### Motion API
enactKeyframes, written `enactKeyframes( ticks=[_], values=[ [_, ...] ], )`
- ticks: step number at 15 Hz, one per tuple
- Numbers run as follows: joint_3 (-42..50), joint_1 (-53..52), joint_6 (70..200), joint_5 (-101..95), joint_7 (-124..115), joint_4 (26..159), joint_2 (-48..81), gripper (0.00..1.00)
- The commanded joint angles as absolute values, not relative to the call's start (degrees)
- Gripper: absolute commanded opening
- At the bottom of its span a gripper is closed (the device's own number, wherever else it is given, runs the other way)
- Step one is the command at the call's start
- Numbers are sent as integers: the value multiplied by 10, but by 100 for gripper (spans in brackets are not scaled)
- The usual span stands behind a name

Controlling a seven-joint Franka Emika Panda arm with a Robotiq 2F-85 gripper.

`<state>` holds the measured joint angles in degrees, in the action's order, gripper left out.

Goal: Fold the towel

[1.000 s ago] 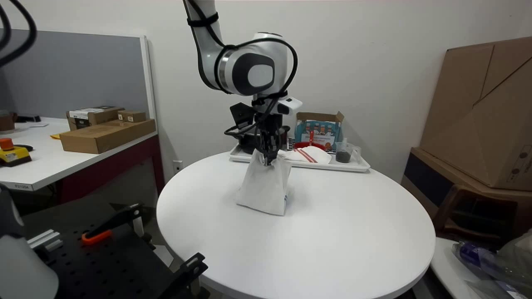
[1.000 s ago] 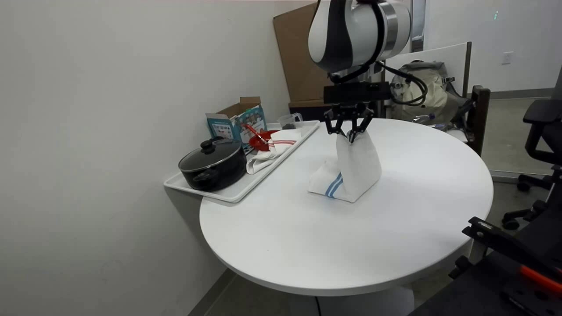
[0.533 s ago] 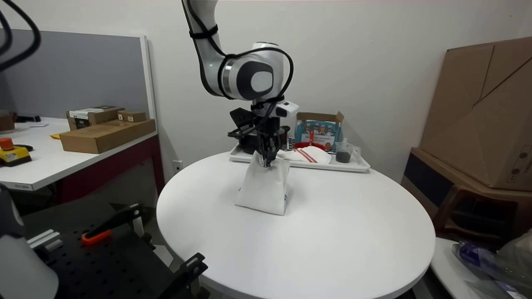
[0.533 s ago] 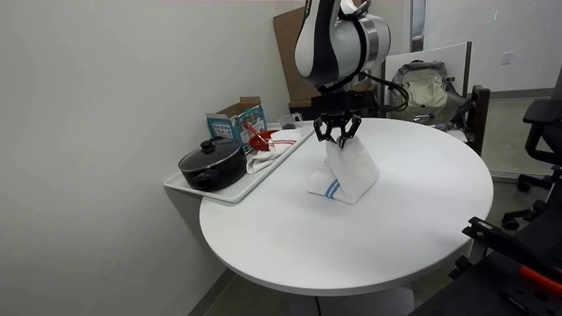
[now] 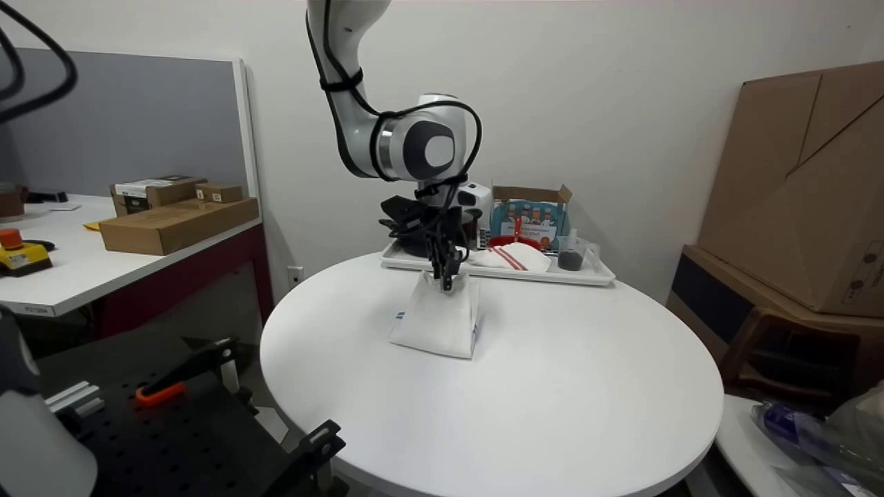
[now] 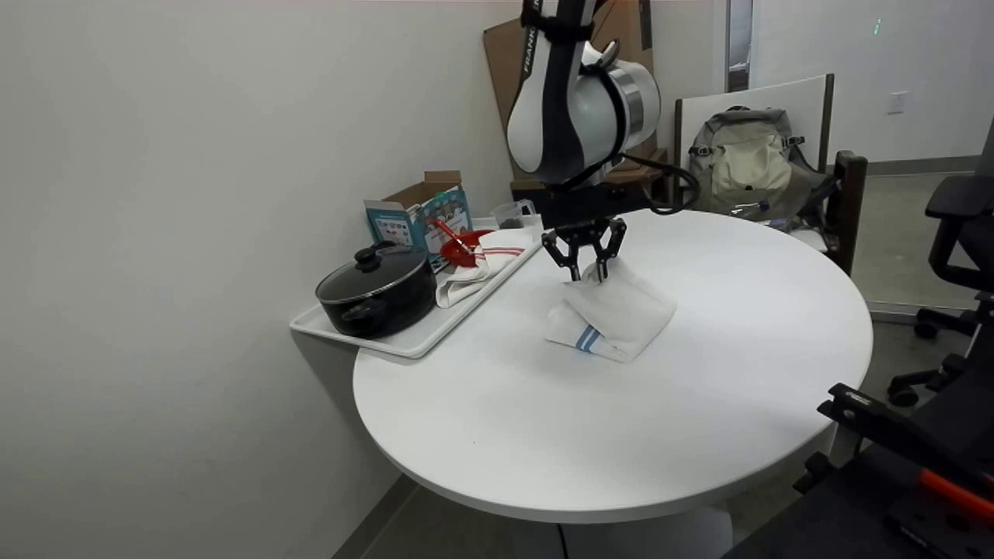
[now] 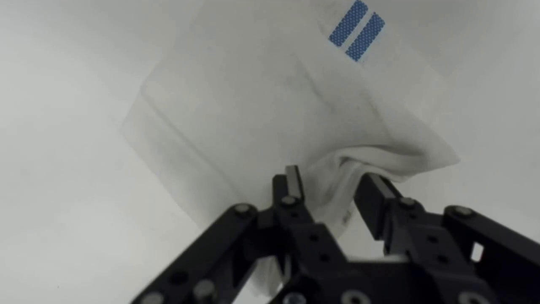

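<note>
Black pot (image 6: 377, 295), well left of the pincer (image 6: 589, 275) in an exterior view, shares the tray (image 6: 423, 347) with other things; swing low that way and you could clip the tray, whose near end juts past the table (image 6: 481, 419). Next comes your pincer: its fingers (image 7: 280, 188) stand apart with nothing pinched, right at the raised end of the towel (image 6: 629, 310). That towel lies on the table below your pincer, most of it reaching to the pincer's right and towards the camera. You look nearly done with this fold, but it isn't flat: in the wrist view a ruck (image 7: 375, 156) runs just ahead of the fingers and into the gap, and you can't tell whether cloth touches them. If it snags as you lift, the top layer would likely ride up and undo the fold. Under the pincer, the blue stripes (image 7: 365, 37) peek out where the top layer sits askew; left unsquared, the fold would probably end up uneven.

You can count, left to right: one pot, one tray, one box (image 6: 446, 217), one pan (image 6: 457, 255), one cloth (image 6: 505, 241) and one cup (image 6: 510, 219), all left of your pincer; one pincer, two fingers; one towel, two stripes; then one pack (image 6: 749, 159), right of the pincer and well beyond it.
</note>
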<state>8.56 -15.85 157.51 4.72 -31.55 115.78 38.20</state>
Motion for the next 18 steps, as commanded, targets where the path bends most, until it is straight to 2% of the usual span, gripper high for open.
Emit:
enactKeyframes(
  ticks=[1, 5, 11, 18],
  values=[
    [96, -163, 1562, 30, -313, 1131, 402, 71],
    [94, -155, 1580, 30, -296, 1140, 391, 100],
    [47, -107, 1658, 29, -167, 1210, 302, 100],
    [-43, 7, 1710, 39, 48, 1420, 116, 100]
  ],
)
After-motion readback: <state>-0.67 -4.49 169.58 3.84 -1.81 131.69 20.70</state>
